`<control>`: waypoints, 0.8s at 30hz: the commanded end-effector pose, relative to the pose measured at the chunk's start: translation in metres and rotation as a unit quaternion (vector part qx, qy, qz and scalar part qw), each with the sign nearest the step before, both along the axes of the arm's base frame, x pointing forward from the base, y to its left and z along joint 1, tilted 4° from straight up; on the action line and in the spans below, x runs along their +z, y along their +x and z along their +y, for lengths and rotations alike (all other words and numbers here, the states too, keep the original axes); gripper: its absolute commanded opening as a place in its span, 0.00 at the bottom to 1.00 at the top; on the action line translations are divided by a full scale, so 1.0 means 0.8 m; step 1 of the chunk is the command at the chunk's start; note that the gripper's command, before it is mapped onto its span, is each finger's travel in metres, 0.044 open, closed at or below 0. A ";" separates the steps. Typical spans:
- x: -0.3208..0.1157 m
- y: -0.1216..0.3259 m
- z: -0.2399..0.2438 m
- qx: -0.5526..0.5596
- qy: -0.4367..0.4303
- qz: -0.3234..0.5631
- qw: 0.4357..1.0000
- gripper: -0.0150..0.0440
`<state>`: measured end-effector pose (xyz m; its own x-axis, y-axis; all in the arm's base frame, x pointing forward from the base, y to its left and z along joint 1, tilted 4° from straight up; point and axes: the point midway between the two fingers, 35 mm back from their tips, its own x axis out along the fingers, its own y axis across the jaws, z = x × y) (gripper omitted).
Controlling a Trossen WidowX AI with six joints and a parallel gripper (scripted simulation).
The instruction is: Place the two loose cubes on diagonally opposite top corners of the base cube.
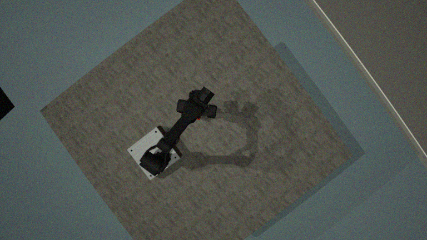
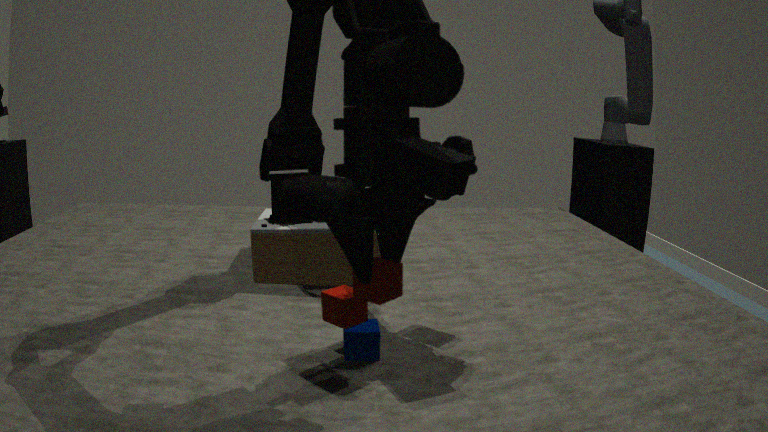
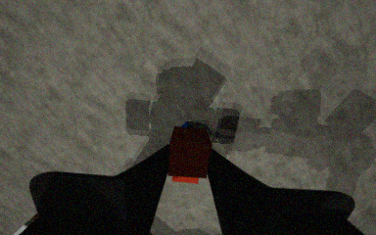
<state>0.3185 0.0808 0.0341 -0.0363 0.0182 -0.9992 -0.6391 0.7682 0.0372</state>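
Here the base cube (image 2: 361, 341) (image 3: 185, 124) is sitting on the tabletop (image 1: 236, 67) (image 2: 566, 319) (image 3: 73, 73), one loose cube (image 2: 343, 307) (image 3: 185, 180) resting on top, overhanging left in the exterior view; the second cube (image 2: 386, 282) (image 3: 190, 153) is hanging higher, to the right, between the gripper's (image 1: 197, 108) (image 2: 373, 271) (image 3: 190, 148) fingers, the mounting block (image 1: 137, 150) (image 2: 300, 257) standing behind.
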 end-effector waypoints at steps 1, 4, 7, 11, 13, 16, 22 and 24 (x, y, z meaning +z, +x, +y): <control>-0.009 -0.005 0.000 -0.007 0.004 0.005 1.000 0.43; -0.009 -0.005 0.000 -0.007 0.004 0.005 1.000 0.43; -0.009 -0.005 0.000 -0.007 0.004 0.005 1.000 0.43; -0.009 -0.005 0.000 -0.007 0.004 0.005 1.000 0.43; -0.009 -0.004 0.000 -0.007 0.004 0.005 1.000 0.43; -0.017 -0.004 0.000 0.000 0.000 0.006 1.000 0.43; -0.037 -0.004 0.001 0.019 -0.011 0.006 1.000 0.43; -0.043 -0.004 0.001 0.025 -0.014 0.007 1.000 0.43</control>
<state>0.3197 0.0832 0.0128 -0.0333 0.0097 -0.9994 -0.6574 0.7530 0.0292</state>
